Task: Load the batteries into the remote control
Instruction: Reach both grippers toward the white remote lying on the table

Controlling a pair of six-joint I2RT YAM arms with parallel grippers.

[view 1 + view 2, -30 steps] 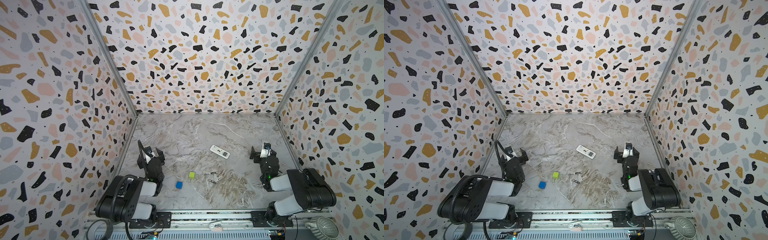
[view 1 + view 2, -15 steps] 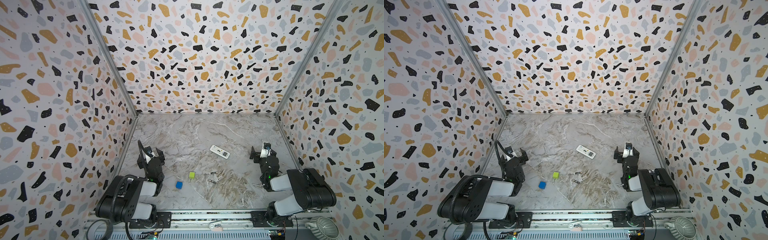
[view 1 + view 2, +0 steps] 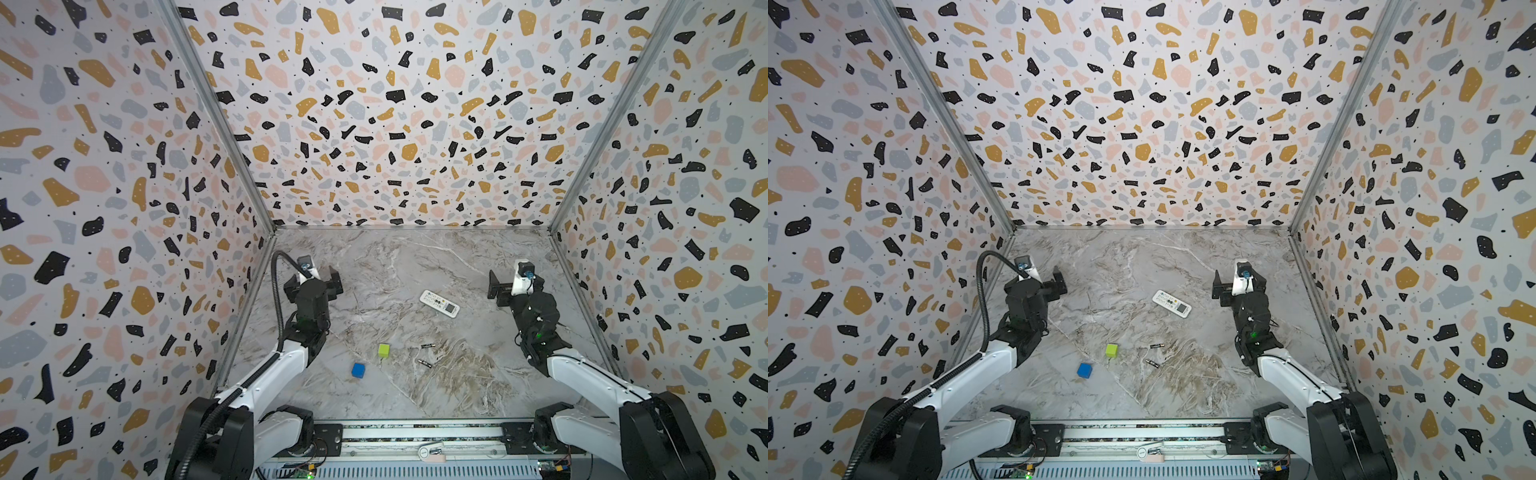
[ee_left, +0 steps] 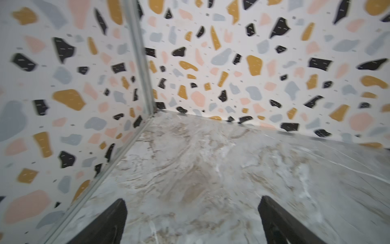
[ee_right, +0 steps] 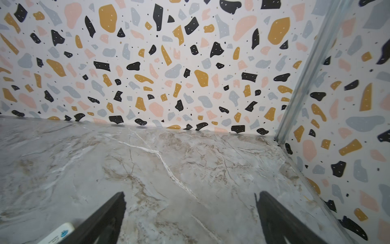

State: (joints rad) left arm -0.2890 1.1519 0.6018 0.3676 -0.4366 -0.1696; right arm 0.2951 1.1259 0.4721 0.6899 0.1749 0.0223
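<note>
The tabletop (image 3: 374,266) looks like smooth marble, the walls (image 3: 395,104) matt printed panels, the remote control (image 3: 439,304) white plastic.

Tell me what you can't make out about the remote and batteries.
Back of the remote control: hidden underneath in both top views.
Ends of the batteries: too small in both top views.
Right wrist view: the picture edge cuts off most of the remote control.
Left wrist view: blurred, shows neither.
</note>
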